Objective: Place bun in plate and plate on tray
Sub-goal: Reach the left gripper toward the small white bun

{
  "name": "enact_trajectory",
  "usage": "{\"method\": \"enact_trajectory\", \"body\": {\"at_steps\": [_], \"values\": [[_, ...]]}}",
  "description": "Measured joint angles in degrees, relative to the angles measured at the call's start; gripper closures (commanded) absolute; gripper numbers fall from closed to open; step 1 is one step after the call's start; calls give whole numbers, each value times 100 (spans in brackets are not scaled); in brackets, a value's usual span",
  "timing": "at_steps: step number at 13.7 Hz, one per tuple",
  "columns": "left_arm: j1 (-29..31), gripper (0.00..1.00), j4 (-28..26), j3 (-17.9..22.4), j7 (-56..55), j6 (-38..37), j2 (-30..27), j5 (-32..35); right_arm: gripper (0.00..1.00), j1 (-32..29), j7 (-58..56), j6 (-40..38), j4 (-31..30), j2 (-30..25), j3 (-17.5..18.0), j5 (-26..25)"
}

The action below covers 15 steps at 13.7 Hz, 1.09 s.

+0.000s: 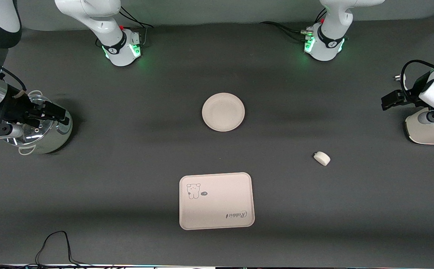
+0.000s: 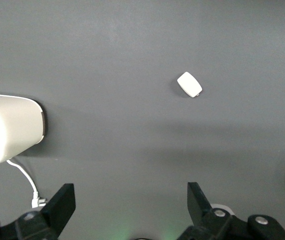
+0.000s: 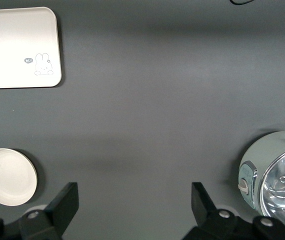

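My left hand [image 2: 127, 210] hangs wide open and empty over the counter [image 1: 127, 168] at the front view's right edge; my right hand [image 3: 132, 210], equally open and empty, waits over a pale green pot [image 1: 43, 127] at the left edge. The bun [image 1: 322, 158] lies right of centre, well apart from the plate [image 1: 223, 112] and tray [image 1: 217, 200]. Its long axis runs upper-left to lower-right. I should close across its short width.

Off-white bun [image 1: 322, 158], plain cream plate [image 1: 223, 112], rabbit-printed cream tray [image 1: 217, 200].
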Motion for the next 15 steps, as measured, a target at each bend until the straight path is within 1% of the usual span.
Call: {"method": "enact_trajectory", "body": {"at_steps": [5,11,13,15], "values": [[12,0,61,-3,106,-9,2,0,0,-17,-17,116,-39,-2,-33,0],[16,0,245,-61,173,-309,83,-6,0,-11,-28,120,-39,-24,-32,0],[9,0,336,-196,166,-346,119,-39,0,-10,-29,128,-38,-47,-28,0],[3,0,589,-509,-120,-347,299,-82,0,-9,-30,237,-31,-67,-22,0]]}}
